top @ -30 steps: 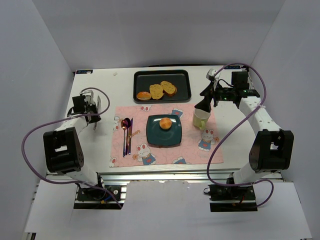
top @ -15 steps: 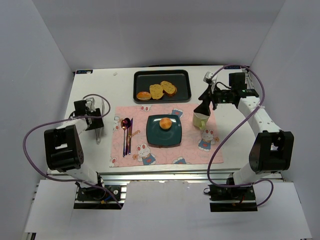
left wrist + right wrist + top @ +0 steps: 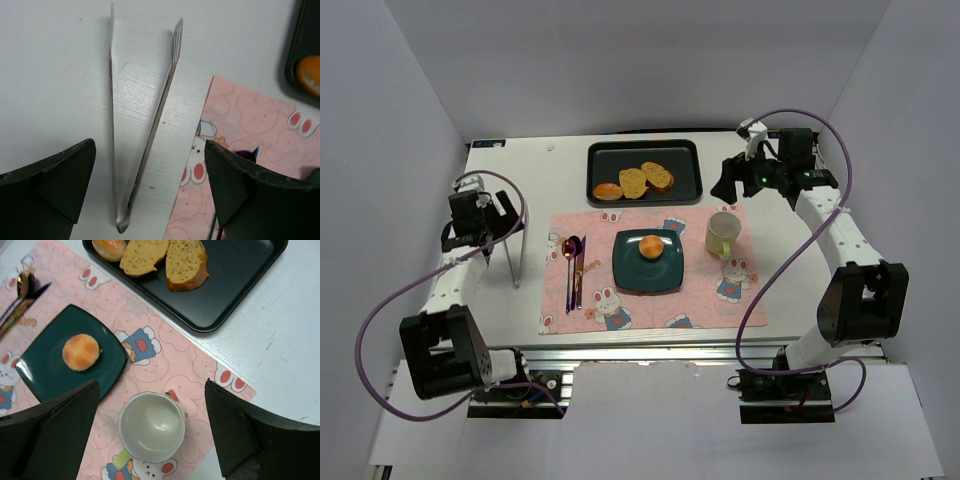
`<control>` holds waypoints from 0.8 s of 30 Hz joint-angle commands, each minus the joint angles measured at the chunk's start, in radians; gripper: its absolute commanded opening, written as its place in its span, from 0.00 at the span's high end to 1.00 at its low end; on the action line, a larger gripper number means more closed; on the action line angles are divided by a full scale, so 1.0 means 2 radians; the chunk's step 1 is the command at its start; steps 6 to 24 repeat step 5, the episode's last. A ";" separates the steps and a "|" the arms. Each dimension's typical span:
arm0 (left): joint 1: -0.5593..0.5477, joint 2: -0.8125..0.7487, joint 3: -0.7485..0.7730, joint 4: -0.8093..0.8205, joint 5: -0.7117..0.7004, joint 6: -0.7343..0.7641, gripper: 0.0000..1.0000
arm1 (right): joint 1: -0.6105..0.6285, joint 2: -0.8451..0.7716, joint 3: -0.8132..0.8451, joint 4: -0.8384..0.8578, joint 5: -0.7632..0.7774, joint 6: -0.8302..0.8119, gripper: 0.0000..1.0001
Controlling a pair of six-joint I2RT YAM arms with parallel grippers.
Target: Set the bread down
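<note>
The bread (image 3: 650,246) (image 3: 81,352), a small round golden bun, rests in the middle of the teal plate (image 3: 665,278) (image 3: 42,380) on the pink mat. My left gripper (image 3: 485,232) (image 3: 150,192) hangs open at the table's left side, and a pair of metal tongs (image 3: 517,262) (image 3: 154,127) lies flat on the white table beneath its spread fingers. My right gripper (image 3: 730,186) (image 3: 150,432) is open and raised behind a pale cup (image 3: 722,235) (image 3: 151,426), holding nothing.
A dark tray (image 3: 680,190) (image 3: 240,280) at the back holds two toasted slices (image 3: 646,180) and an oval bun (image 3: 607,191). A spoon and other cutlery (image 3: 572,262) lie on the pink rabbit-print mat (image 3: 620,310) left of the plate.
My left gripper opened and let go of the tongs, which now lie on the table; the left arm drew back. My right gripper lifted back away from the cup.
</note>
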 commanded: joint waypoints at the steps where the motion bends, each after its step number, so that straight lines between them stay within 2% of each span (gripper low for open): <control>1: 0.003 -0.040 -0.002 -0.008 -0.062 -0.086 0.02 | -0.001 -0.002 0.021 0.047 0.005 0.053 0.11; 3: 0.004 -0.065 0.002 -0.016 -0.083 -0.131 0.02 | -0.001 -0.003 0.024 0.052 0.001 0.059 0.11; 5: 0.004 -0.084 -0.005 0.004 -0.058 -0.146 0.02 | -0.001 -0.005 0.019 0.070 -0.005 0.063 0.11; 24: 0.004 -0.084 -0.005 0.004 -0.058 -0.146 0.02 | -0.001 -0.005 0.019 0.070 -0.005 0.063 0.11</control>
